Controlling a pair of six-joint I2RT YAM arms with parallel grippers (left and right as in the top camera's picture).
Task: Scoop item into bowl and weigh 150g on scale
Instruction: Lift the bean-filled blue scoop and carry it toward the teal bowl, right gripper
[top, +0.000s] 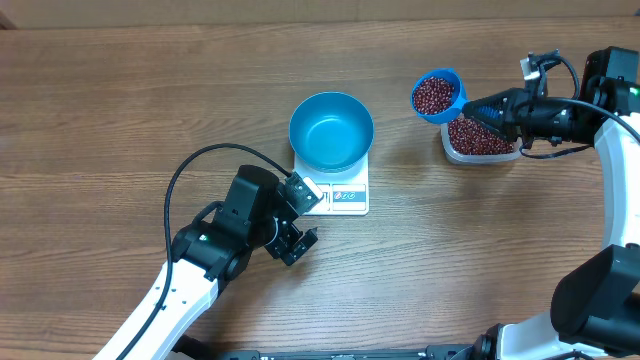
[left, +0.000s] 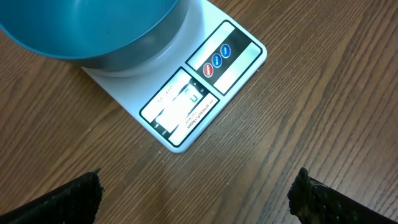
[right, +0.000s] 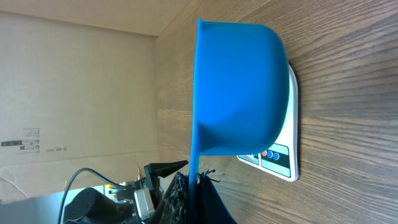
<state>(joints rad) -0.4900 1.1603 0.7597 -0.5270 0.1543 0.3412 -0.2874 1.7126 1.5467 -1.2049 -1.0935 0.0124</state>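
Overhead: bowl (top: 331, 130) sits on scale (top: 345, 197) mid-table; right gripper (top: 492, 107) is clamped on the handle of a blue scoop (top: 437, 96) heaped with beans (top: 434, 94), just beside the clear tub (top: 480, 140) (more beans in there) and well apart from the bowl; left gripper (top: 303, 243) has its jaws wide apart, holding nothing, near the scale's display corner. Left wrist: both fingers (left: 62, 199) spread over bare table (left: 311, 106), with the scale display, its three buttons and the bowl's side in view. Right wrist: scoop underside fills the middle of the frame, handle runs down into the closed fingers, scale edge shows behind.
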